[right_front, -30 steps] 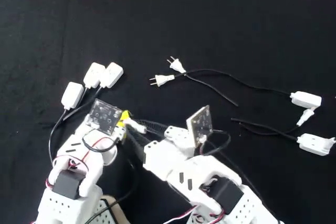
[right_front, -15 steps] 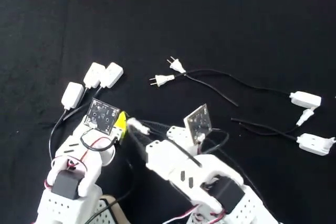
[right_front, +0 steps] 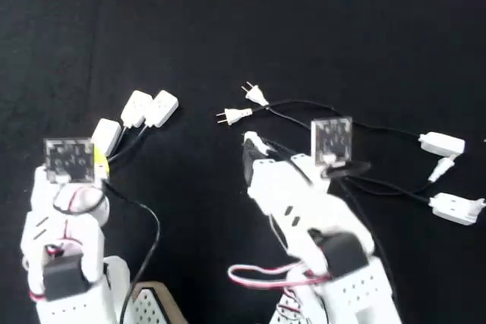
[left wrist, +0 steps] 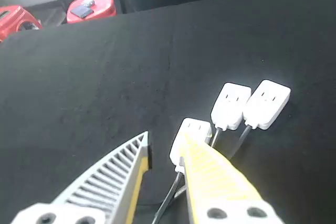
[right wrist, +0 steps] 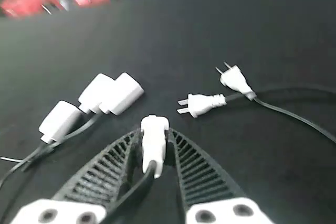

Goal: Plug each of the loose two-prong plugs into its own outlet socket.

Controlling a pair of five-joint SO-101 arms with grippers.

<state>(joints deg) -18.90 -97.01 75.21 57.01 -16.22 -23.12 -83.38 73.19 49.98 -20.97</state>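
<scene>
- Currently the right end effector (right wrist: 155,132) is clamped on a white plug (right wrist: 155,148), whose black cord trails back between the fingers.
- Seen from above, this plug sits near the middle of the frame, just below the lower loose plug (right_front: 235,115) and the upper loose plug (right_front: 256,95). Both of those lie on the black tabletop (right_front: 342,43).
- I cannot tell which way the prongs of the held plug face.
- The left end effector (left wrist: 164,142) is slightly open with nothing in it. It sits at the left of the high view, with its yellow finger (left wrist: 210,174) just beside the nearest socket (left wrist: 192,131).
- Beyond that one, the middle socket (left wrist: 231,103) and the far socket (left wrist: 269,102) lie side by side and touching, toward the upper left of the high view.
- All three socket faces look unoccupied, so I judge that no plug has been seated in them yet.
- The step in hand looks like carrying the held plug to a socket.
- Next, the right arm probably has to swing the plug left toward the cluster and turn it so the prongs line up with a pair of slots.
- The sockets lie loose on their cords and would likely slide under a push. The left end effector should probably close on the chosen one to brace it.
</scene>
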